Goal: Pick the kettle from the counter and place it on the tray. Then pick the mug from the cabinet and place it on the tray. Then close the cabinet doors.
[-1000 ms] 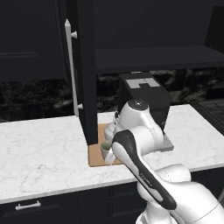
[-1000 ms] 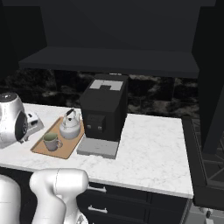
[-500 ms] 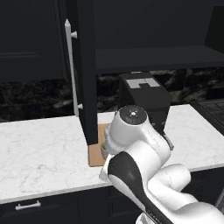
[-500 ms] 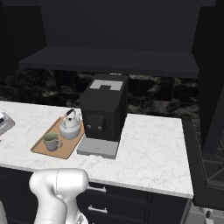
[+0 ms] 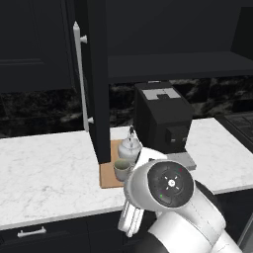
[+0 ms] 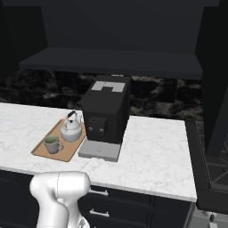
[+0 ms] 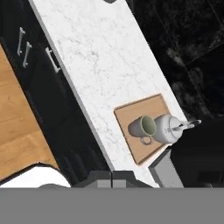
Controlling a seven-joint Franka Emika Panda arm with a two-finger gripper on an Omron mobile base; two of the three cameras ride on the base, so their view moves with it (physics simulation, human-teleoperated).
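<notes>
The kettle (image 6: 71, 129) and the mug (image 6: 52, 144) both stand on the tray (image 6: 67, 151), mug toward the counter's (image 6: 151, 151) front edge and kettle just behind it, the tray lying against the left side of the black coffee machine (image 6: 107, 113). A cabinet door (image 5: 96, 79) stands open above the tray's left end, its silver bar handle (image 5: 80, 79) facing out. The gripper (image 7: 112, 177) has its fingers together on nothing, pulled back out beyond the counter's front edge
</notes>
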